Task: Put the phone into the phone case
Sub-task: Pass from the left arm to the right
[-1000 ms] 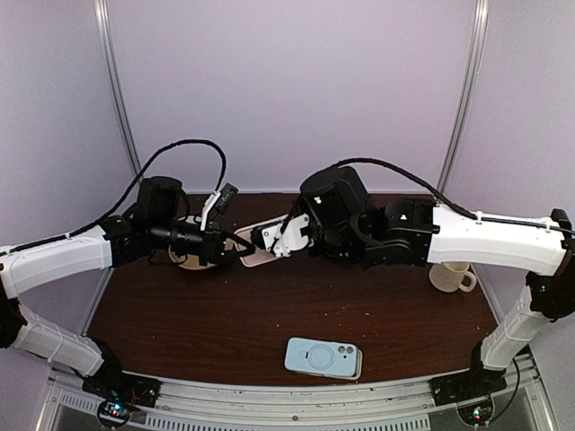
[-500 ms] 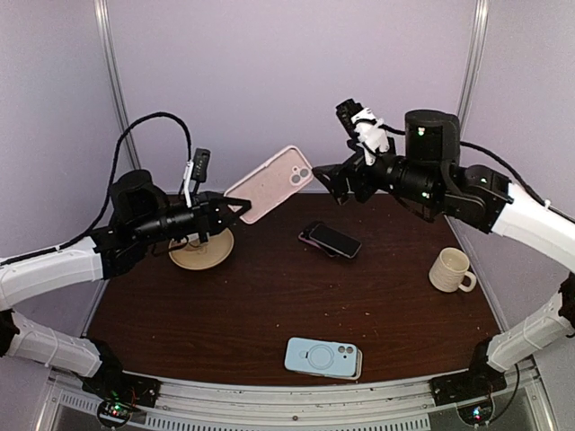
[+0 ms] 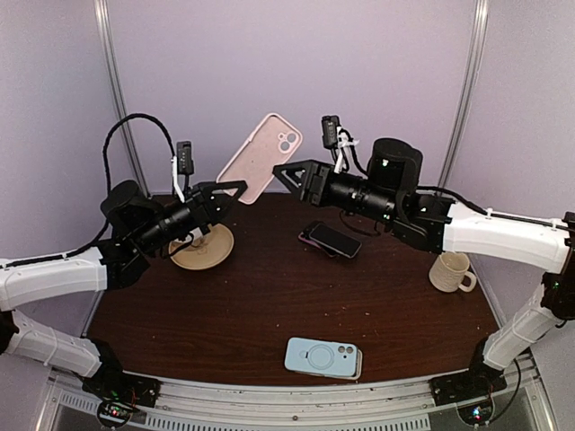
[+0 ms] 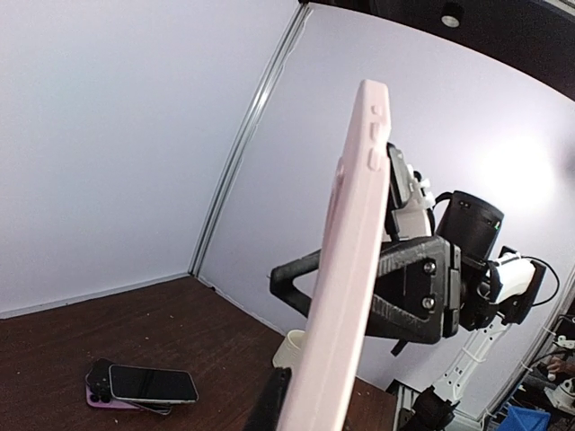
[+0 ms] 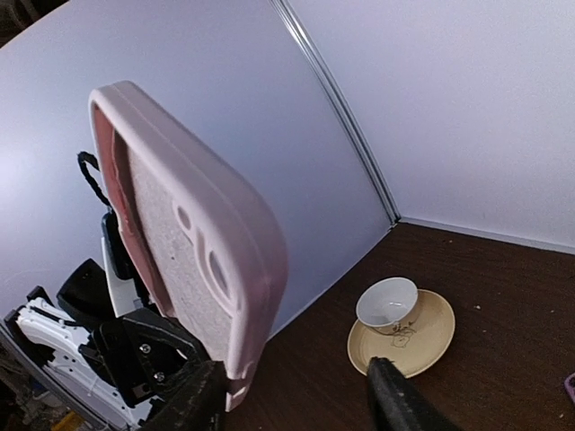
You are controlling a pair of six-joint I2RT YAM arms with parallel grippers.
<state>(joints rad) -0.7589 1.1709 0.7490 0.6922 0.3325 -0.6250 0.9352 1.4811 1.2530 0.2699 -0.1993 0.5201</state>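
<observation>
- Since half a second ago, the left jaws have tipped the pink phone case (image 3: 262, 154) from a slanted pose to a nearly upright one and raised it a little. They are closed on its lower end, and the case stands up above them.
- One second ago both pairs of jaws were lower, but already well above the bench (image 3: 269, 310), close together around this case. Now the case is higher in the air, well above the bench.
- The right jaws have changed the most. Half a second ago they were raised and right by the camera end of the case; now they have come just beside its lower edge. They stand wide with nothing between them. The case is at the outer side of one of them, and I cannot tell if it touches.
- In the right wrist view, the grey inner lining of the case is turned toward the right jaws.
- The phone (image 3: 337, 241) has not moved. It lies screen up on a purple thing (image 3: 308, 237) on the bench, below the right jaws and well apart from both pairs.
- For the task this means, in my judgement, that the case is presented but the phone is not yet in hand. The right jaws may steady the case first, but one pair must go down for the phone.
- A light blue case (image 3: 323, 357), a mug (image 3: 451, 270) and a saucer (image 3: 201, 254) with a small white bowl (image 5: 386, 303) stay on the bench, far from both jaws.
</observation>
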